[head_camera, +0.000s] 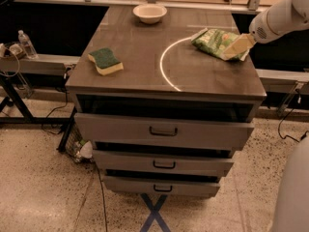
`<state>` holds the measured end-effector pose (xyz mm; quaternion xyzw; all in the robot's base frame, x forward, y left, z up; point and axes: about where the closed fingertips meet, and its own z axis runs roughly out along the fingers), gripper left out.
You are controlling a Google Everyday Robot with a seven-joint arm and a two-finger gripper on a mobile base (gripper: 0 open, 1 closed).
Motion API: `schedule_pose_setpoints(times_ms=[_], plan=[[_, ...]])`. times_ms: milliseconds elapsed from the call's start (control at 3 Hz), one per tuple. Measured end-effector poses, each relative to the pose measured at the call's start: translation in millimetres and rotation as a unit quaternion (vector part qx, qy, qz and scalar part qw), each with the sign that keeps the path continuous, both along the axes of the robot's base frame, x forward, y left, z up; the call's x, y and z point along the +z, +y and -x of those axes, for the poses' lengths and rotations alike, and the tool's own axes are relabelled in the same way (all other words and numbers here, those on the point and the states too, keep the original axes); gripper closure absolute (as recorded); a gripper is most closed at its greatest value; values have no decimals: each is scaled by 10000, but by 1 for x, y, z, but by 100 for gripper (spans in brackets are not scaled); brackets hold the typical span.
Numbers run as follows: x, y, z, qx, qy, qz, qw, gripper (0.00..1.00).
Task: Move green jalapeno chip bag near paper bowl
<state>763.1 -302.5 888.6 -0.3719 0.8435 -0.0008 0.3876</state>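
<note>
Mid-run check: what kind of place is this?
Probably a robotics lab or test area, not a home: a blue tape cross on the speckled floor, loose cables beside a drawer cabinet used as the worktop. The gripper is at the green jalapeno chip bag on the cabinet top.

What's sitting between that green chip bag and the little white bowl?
Nothing: in the camera view only bare tabletop lies between the green jalapeno chip bag and the paper bowl. The gripper is at the bag's right edge.
</note>
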Motion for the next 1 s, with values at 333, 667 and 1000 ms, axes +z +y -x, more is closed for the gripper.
schedule_pose_setpoints(times_ms=[333, 667, 1000], plan=[[-24, -10, -15, -288, 139, -219, 9992, 0], [-39, -10, -21, -397, 283, -350, 9982, 17], [-45, -8, -23, -436, 356, -424, 9975, 40]])
